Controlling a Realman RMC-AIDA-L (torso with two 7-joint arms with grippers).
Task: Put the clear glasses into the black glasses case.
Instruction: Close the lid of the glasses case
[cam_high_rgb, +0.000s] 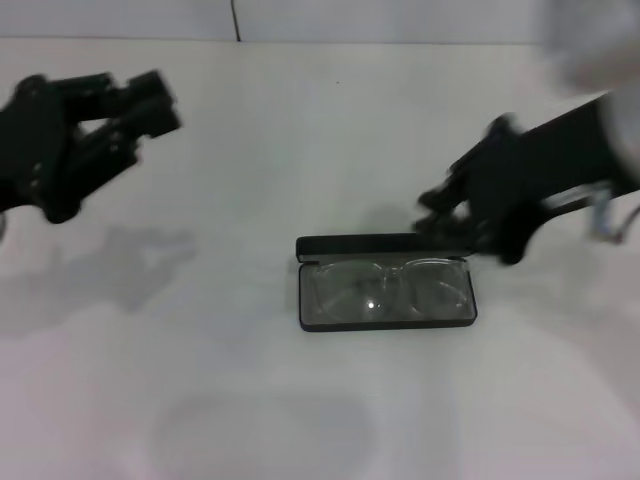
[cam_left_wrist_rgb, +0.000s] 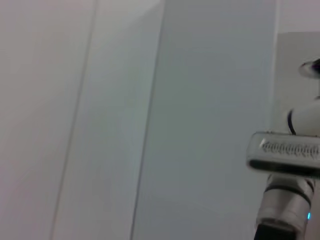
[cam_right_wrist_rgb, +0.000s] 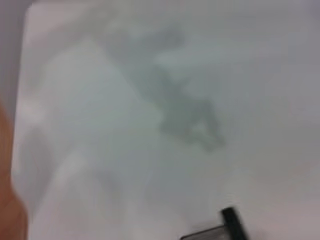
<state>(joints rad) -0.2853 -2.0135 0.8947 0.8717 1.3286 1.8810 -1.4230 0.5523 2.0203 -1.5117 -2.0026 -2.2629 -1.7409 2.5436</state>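
The black glasses case (cam_high_rgb: 388, 322) lies open in the middle of the white table, its lid (cam_high_rgb: 360, 246) standing up along the far side. The clear glasses (cam_high_rgb: 385, 287) rest inside the case on its grey lining, lenses side by side. My right gripper (cam_high_rgb: 436, 216) overlaps the lid's right end in the head view; how far it is from the lid, or whether it touches it, is unclear. A black corner of the case (cam_right_wrist_rgb: 234, 226) shows in the right wrist view. My left gripper (cam_high_rgb: 152, 103) hangs over the table's far left, well away from the case.
The white table (cam_high_rgb: 300, 140) stretches around the case, with arm shadows on its left part and a wall edge at the back. The left wrist view shows pale wall panels and a grey and white robot part (cam_left_wrist_rgb: 286, 155).
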